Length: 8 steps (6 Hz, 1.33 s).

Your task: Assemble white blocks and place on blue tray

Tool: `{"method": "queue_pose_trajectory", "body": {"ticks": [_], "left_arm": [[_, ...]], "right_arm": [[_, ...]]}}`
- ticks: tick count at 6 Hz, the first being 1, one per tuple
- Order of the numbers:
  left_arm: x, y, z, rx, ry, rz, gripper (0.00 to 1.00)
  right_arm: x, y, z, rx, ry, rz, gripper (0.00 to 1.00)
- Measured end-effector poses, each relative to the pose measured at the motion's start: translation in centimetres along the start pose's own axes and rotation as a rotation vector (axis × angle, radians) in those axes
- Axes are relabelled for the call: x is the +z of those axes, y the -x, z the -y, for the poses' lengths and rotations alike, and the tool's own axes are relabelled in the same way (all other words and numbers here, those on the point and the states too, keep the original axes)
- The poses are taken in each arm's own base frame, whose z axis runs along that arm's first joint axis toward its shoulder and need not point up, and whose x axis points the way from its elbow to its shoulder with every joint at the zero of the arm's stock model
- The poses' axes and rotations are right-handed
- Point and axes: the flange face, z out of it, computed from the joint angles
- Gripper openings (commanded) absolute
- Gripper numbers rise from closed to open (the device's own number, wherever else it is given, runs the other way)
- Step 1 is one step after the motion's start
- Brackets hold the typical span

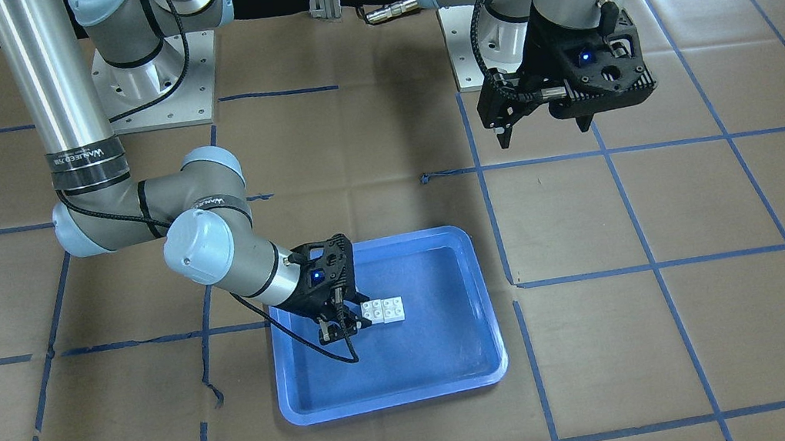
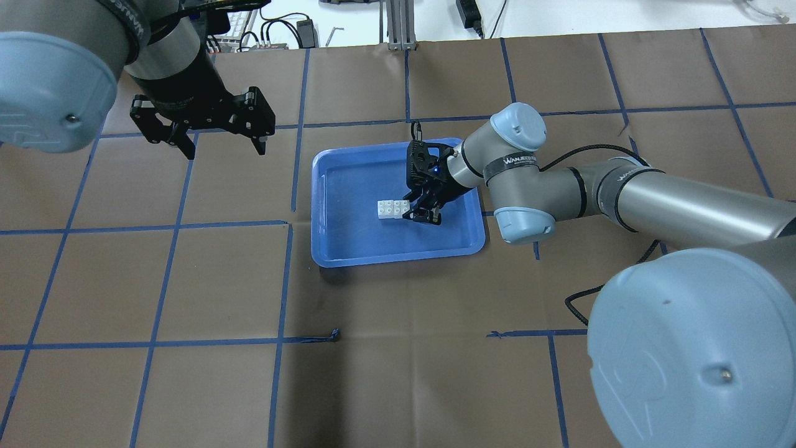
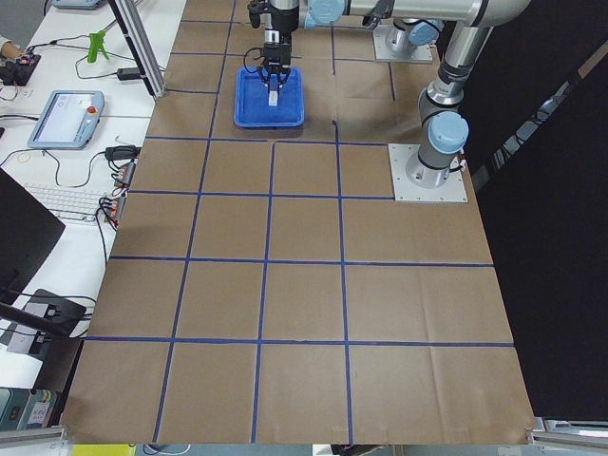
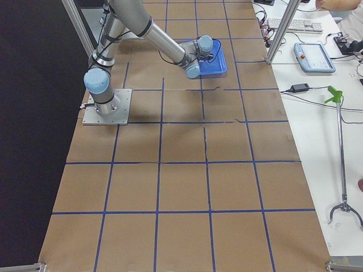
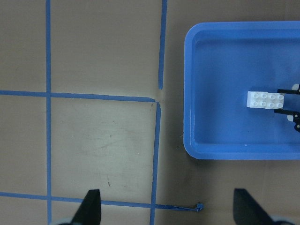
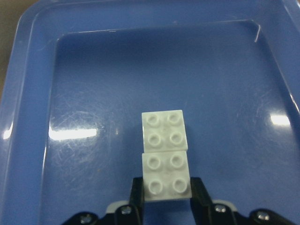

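Observation:
Two white blocks (image 6: 164, 129) lie side by side, studs up, on the floor of the blue tray (image 6: 28, 93). They also show in the front view (image 1: 384, 310), the overhead view (image 2: 393, 208) and the left wrist view (image 5: 266, 99). My right gripper (image 6: 166, 197) is low in the tray (image 2: 323, 249). Its fingers (image 6: 137, 192) are on both sides of the near block's end. It shows at the blocks' edge in the front view (image 1: 348, 327) and the overhead view (image 2: 420, 214). My left gripper (image 2: 221, 146) is open and empty, high above the bare table away from the tray.
The table is covered in brown paper with a blue tape grid (image 2: 292, 224). The two arm bases (image 1: 153, 77) stand at the robot's edge. A keyboard and pendant (image 3: 62, 119) lie on the white bench beside the table.

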Motion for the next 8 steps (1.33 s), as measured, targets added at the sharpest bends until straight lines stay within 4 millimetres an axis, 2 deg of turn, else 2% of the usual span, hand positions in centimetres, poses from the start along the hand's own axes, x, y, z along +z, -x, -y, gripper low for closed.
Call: {"method": "queue_pose_trajectory", "body": {"ticks": [1, 2, 4, 6, 8], "left_arm": [[0.0, 0.0, 0.0, 0.0, 0.001, 0.0, 0.99], [0.1, 0.0, -0.1, 0.0, 0.002, 0.001, 0.99], [0.3, -0.1, -0.1, -0.001, 0.005, 0.001, 0.99], [0.2, -0.1, -0.1, -0.001, 0.004, 0.0, 0.99], [0.2, -0.1, -0.1, -0.001, 0.003, 0.0, 0.99]], "right_arm": [[0.0, -0.1, 0.1, 0.001, -0.002, -0.001, 0.92], [-0.2, -0.2, 0.2, 0.001, -0.004, -0.005, 0.99], [-1.6, -1.3, 0.9, 0.007, -0.002, -0.036, 1.0], [-5.9, -2.3, 2.4, 0.152, 0.063, -0.128, 1.0], [-10.4, -1.1, 2.9, 0.382, 0.23, -0.165, 1.0]]}}
